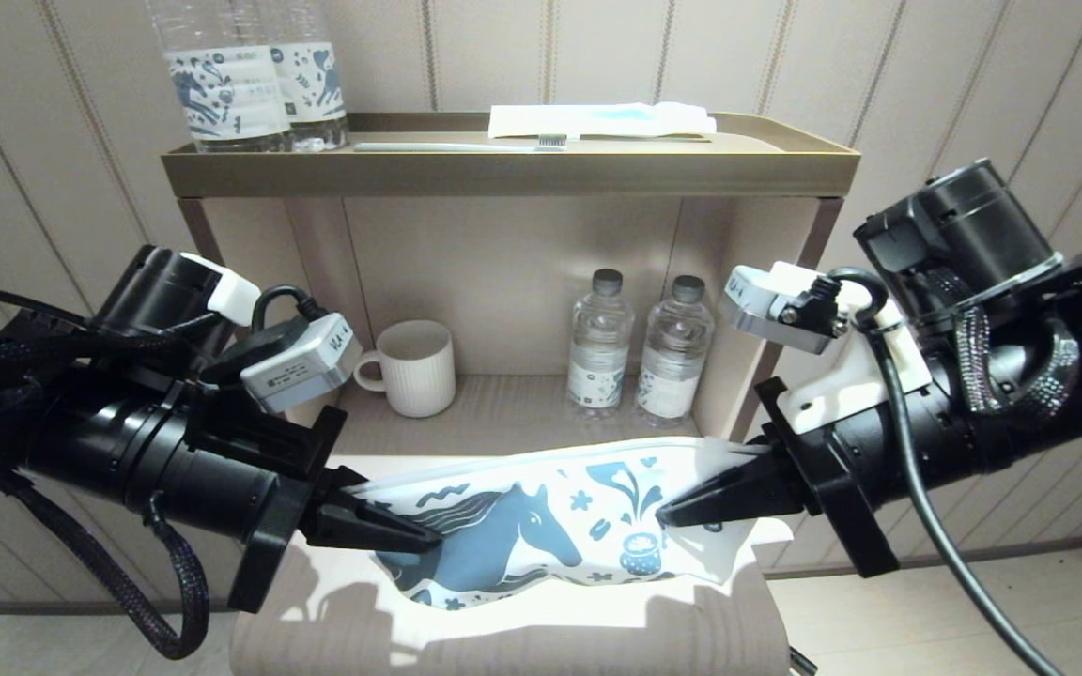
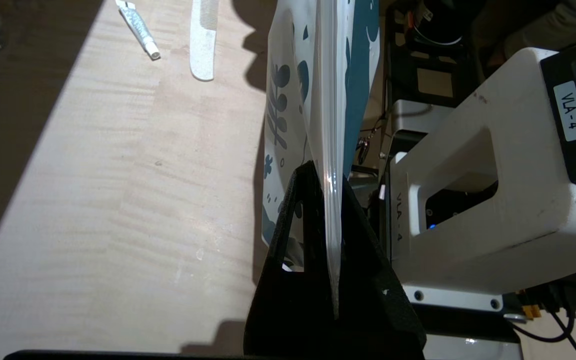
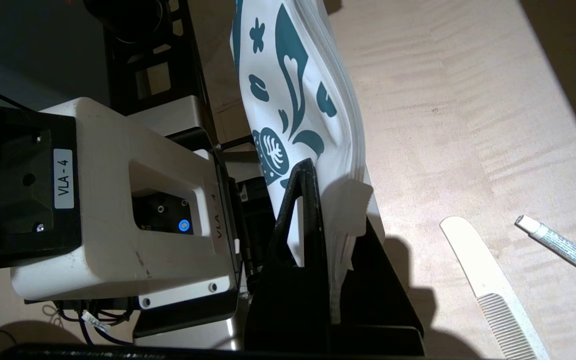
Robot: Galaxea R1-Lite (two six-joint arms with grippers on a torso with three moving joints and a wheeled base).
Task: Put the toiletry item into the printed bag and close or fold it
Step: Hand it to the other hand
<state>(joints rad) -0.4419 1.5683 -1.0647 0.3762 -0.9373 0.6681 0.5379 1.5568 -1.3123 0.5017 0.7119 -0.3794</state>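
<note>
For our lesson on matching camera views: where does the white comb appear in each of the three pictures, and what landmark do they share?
Head view: the white comb is not visible; the printed bag hangs over that part of the table.
Left wrist view: white comb on the wooden table, beside a small tube.
Right wrist view: comb on the table, near the tube.
Shared landmark: the printed bag, held by the left gripper and right gripper.
</note>
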